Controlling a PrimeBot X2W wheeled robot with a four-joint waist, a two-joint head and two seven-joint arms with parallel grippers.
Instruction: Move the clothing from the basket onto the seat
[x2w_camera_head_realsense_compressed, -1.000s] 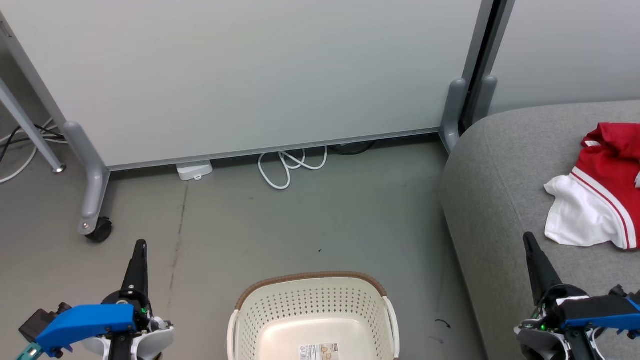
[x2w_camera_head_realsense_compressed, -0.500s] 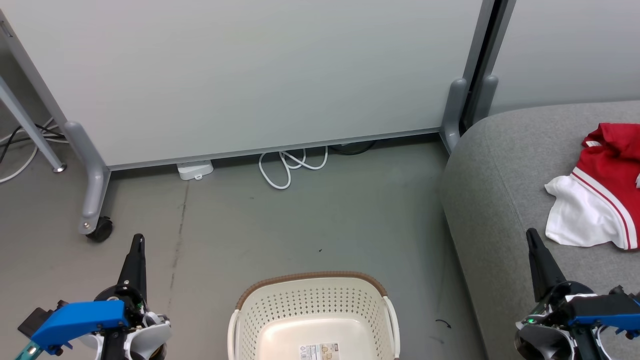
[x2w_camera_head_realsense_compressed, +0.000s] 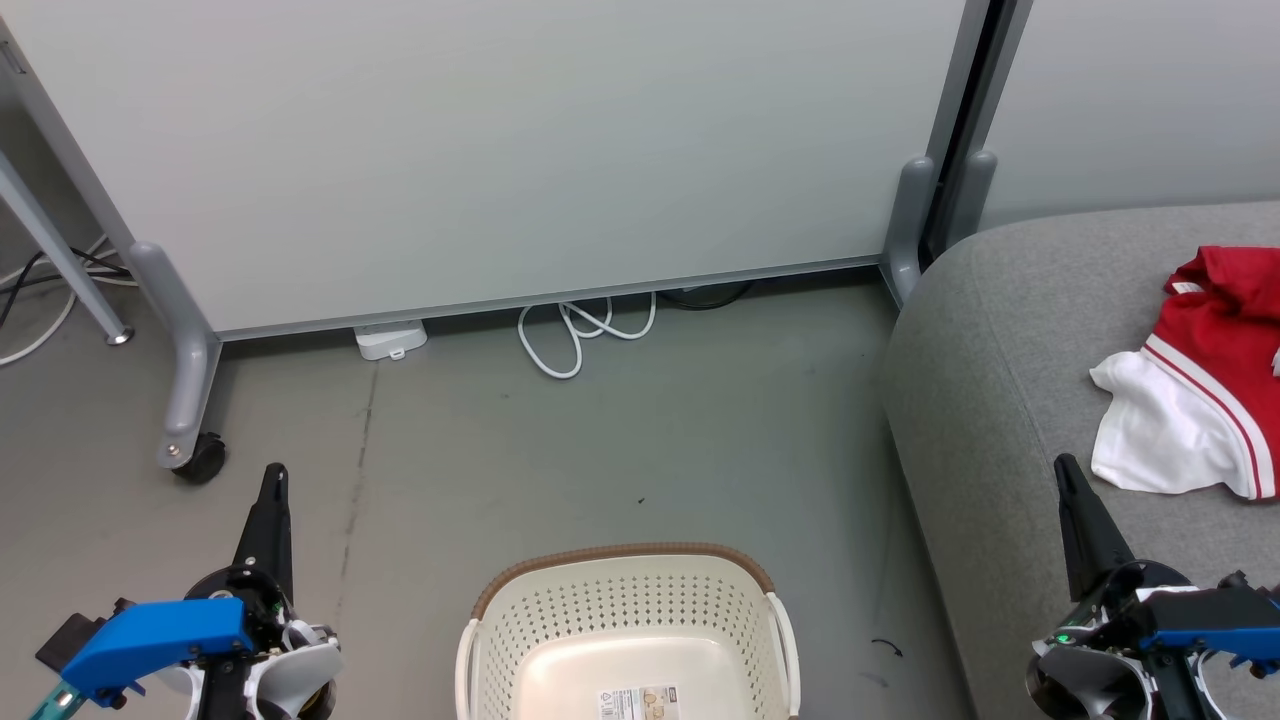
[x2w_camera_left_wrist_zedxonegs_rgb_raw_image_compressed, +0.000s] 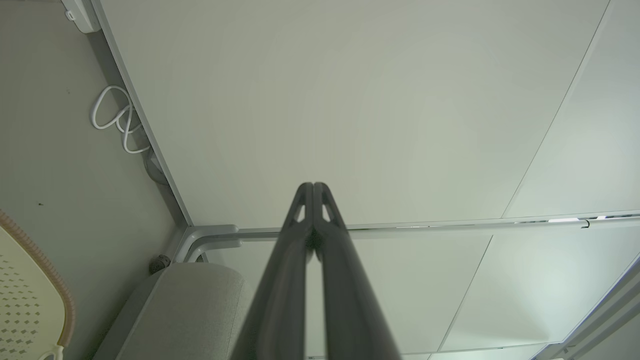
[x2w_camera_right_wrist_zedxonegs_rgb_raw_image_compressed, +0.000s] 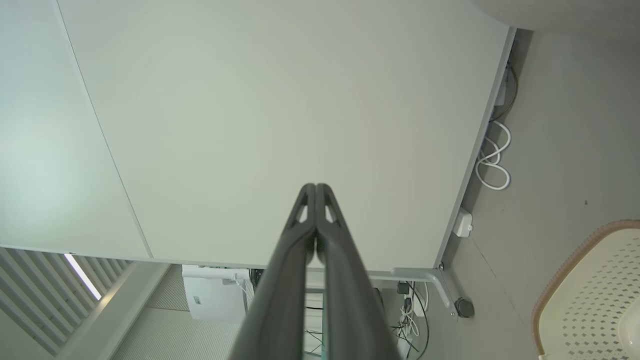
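Note:
The cream basket (x2w_camera_head_realsense_compressed: 627, 600) with its brown rim stands on the floor at the bottom centre of the head view, with only a paper label on its bottom. Red and white clothing (x2w_camera_head_realsense_compressed: 1195, 385) lies crumpled on the grey seat (x2w_camera_head_realsense_compressed: 985, 380) at the right. My left gripper (x2w_camera_head_realsense_compressed: 273, 478) is shut and empty, over the floor left of the basket. My right gripper (x2w_camera_head_realsense_compressed: 1066, 470) is shut and empty too, over the seat's front part, below the clothing. Each wrist view shows its own fingers pressed together, the left gripper (x2w_camera_left_wrist_zedxonegs_rgb_raw_image_compressed: 313, 186) and the right gripper (x2w_camera_right_wrist_zedxonegs_rgb_raw_image_compressed: 316, 187), against the pale panel.
A pale partition panel (x2w_camera_head_realsense_compressed: 480, 150) on grey wheeled feet (x2w_camera_head_realsense_compressed: 185, 400) stands behind the floor. A white cable (x2w_camera_head_realsense_compressed: 580, 335) and a small white box (x2w_camera_head_realsense_compressed: 388, 340) lie at its base. A metal leg (x2w_camera_head_realsense_compressed: 60, 260) slants at the far left.
Both grippers have drifted slightly: the left tip rose a little in the head view and the right one shifted slightly right. Basket and clothing have not moved.

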